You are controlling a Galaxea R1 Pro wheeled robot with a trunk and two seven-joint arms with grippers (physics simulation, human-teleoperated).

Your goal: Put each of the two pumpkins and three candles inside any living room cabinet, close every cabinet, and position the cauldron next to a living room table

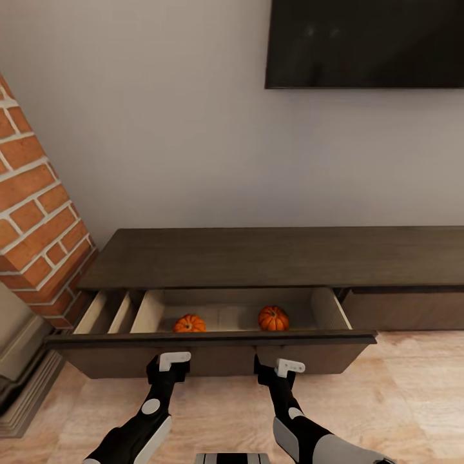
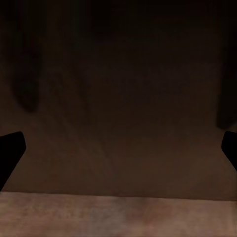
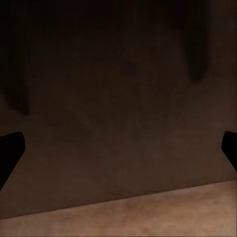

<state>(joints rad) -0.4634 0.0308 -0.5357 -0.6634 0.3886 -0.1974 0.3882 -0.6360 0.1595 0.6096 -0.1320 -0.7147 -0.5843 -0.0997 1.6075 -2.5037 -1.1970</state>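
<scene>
Currently the cabinet stands against the wall with its drawer pulled out, and both pumpkins sit inside it — one left of centre, one to its right, well apart. No candle can be made out in the drawer. Both arms are low at the drawer front: the left gripper and right gripper lie close against the dark panel. Each wrist view shows dark fingertips spread wide at the picture's edges with bare panel between them, so both sets of jaws are released and grasp nothing. The likely step is pushing the drawer shut. Press with both grippers level and together — uneven force may skew the drawer on its runners. Advance slowly so the pumpkins do not roll, and confirm the front sits flush with the neighbouring fronts.
</scene>
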